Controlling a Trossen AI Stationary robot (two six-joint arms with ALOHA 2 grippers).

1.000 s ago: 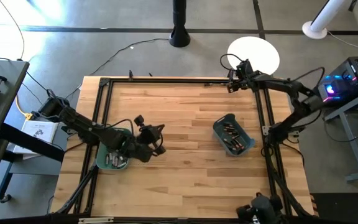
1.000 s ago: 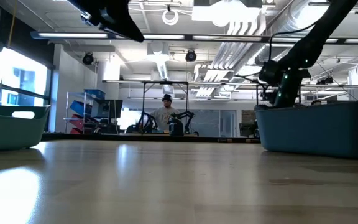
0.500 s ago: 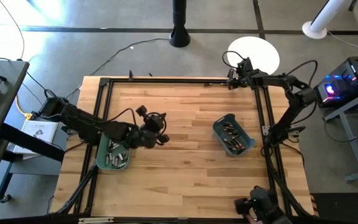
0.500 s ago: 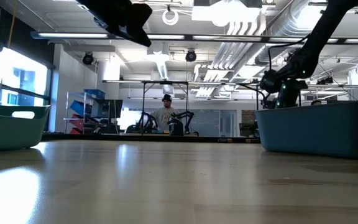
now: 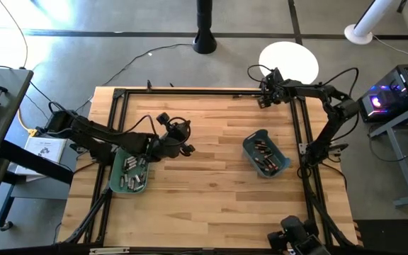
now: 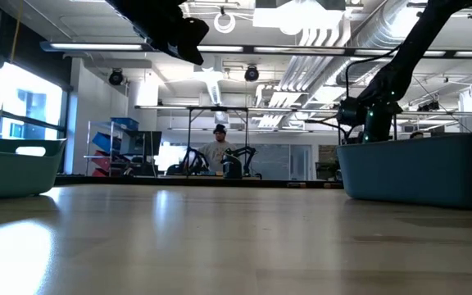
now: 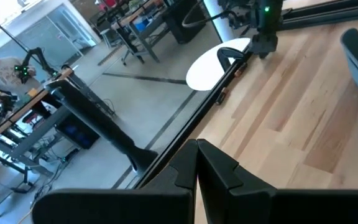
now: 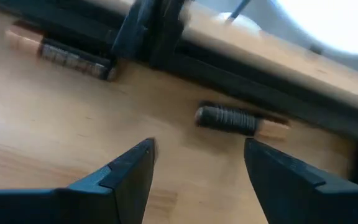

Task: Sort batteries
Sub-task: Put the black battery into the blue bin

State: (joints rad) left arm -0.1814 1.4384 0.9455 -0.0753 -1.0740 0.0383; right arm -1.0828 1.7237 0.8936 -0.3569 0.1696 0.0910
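Copper-tipped batteries (image 8: 236,119) lie loose at the table's far right edge, so the right gripper (image 8: 197,162) hovers wide over one, probably to pick it, while the left gripper (image 5: 183,138), shut and empty, waits beside the left bin (image 5: 116,181).

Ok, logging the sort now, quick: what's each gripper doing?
Left gripper: shut, nothing visibly held, above the table beside the left bin.
Right gripper: open, empty, over a loose battery at the table's far edge.
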